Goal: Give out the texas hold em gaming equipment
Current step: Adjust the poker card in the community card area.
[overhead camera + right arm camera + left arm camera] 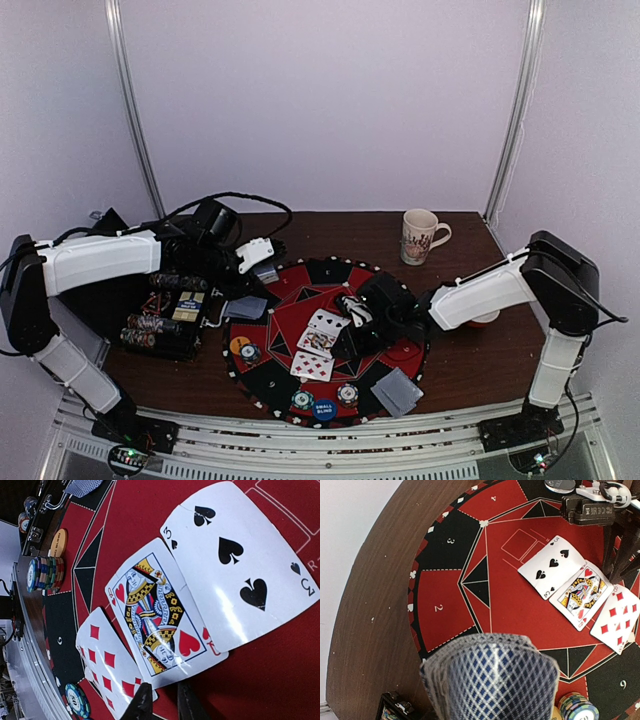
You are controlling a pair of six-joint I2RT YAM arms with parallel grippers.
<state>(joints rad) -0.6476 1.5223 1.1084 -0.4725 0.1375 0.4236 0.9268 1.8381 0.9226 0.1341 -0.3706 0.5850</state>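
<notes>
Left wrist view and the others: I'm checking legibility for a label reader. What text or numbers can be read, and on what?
"2", "3", "4": seat segments of the mat.
"3": three of spades.
"Q": queen of hearts.
"SMALL BLIND": blue button.
Too small or blurred: diamonds card index, chips, mug.

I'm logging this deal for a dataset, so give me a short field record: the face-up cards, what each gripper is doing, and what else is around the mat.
face-up row: three of spades, queen of hearts, diamond card, overlapping
left gripper: shut on fan of blue-backed cards, at the mat left edge
right gripper: low by the queen of hearts, jaws nearly together, grip unclear
on mat: chip stack, small blind button
off mat: mug
</notes>
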